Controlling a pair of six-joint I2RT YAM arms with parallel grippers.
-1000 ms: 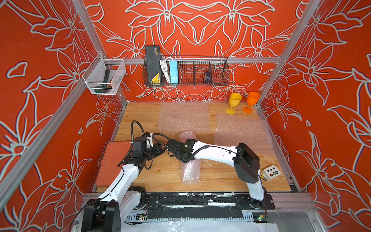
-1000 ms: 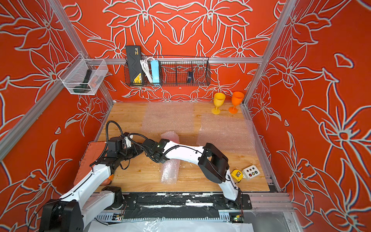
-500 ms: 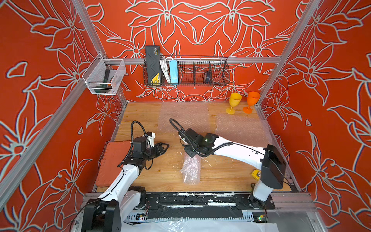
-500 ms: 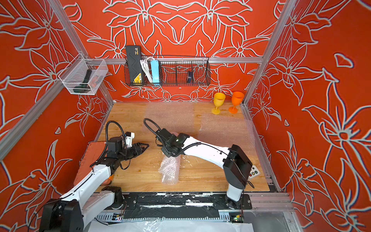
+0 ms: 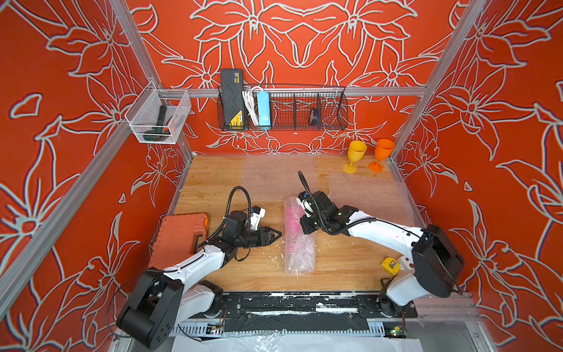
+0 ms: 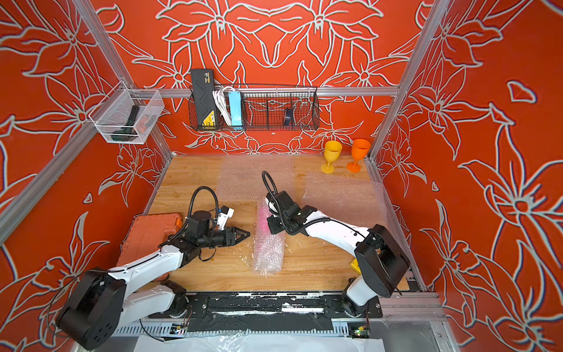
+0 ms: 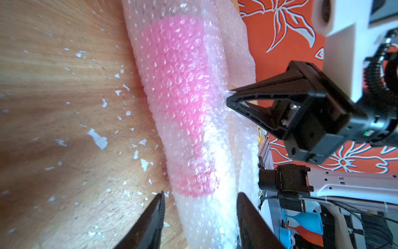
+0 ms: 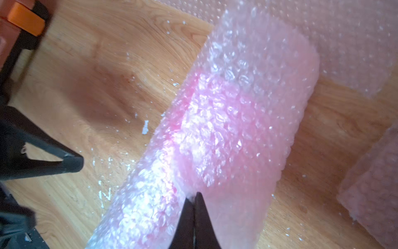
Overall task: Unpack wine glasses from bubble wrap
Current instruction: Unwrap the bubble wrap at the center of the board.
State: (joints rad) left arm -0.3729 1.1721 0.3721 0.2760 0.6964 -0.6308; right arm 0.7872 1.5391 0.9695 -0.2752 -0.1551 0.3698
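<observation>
A bubble wrap roll (image 5: 298,240) (image 6: 269,243) lies mid-table with the pink wine glass (image 7: 178,103) (image 8: 232,129) blurred inside it. My right gripper (image 5: 304,227) (image 8: 193,198) is shut on the wrap's outer edge on the roll's right side; the left wrist view shows that gripper (image 7: 231,100) pinching the film. My left gripper (image 5: 278,234) (image 7: 200,207) stands open just left of the roll, holding nothing. The yellow glass (image 5: 355,155) and the orange glass (image 5: 382,154) stand bare at the back right. Two flat wrap sheets (image 5: 280,173) (image 5: 368,195) lie behind the roll.
An orange tool case (image 5: 179,237) lies at the table's left edge beside my left arm. A yellow tape measure (image 5: 391,265) sits front right by my right arm's base. A wire basket (image 5: 283,109) and a clear bin (image 5: 157,117) hang on the walls.
My right arm swung from over the roll back to the roll's right side and shut on the wrap's edge. My left gripper came out from under it and moved up to the roll.
</observation>
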